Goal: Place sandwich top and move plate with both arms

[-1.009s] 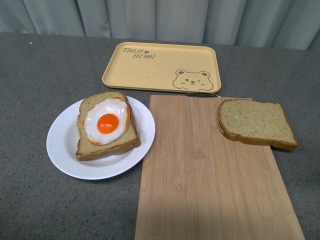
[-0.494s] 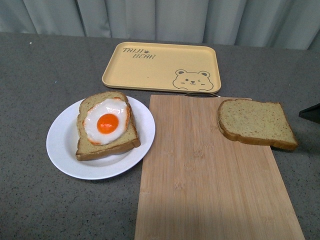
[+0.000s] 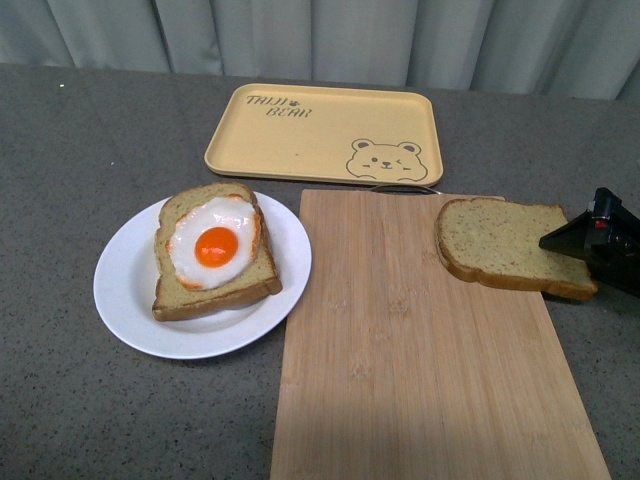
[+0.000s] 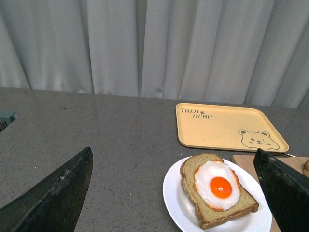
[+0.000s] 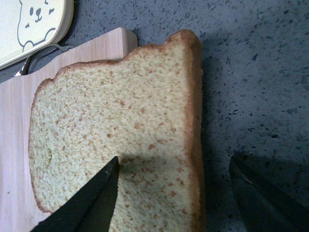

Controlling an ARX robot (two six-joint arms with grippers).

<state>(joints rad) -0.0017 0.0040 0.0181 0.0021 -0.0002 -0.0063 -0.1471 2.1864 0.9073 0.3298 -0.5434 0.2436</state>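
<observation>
On the far right of the wooden board [image 3: 400,340], the sandwich top [image 3: 505,243] lies flat, not yet picked up. The right gripper [image 5: 174,159] is down at its right edge, closing on the bread. The plate [image 3: 125,290] sits on the left, not moved. Only the left wrist view shows the left gripper [image 4: 172,151], spread wide.

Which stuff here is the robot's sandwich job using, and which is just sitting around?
For the job: sandwich top, egg-topped slice, plate, right gripper, left gripper.
Just lying about, it seems: yellow bear tray, wooden board.
</observation>
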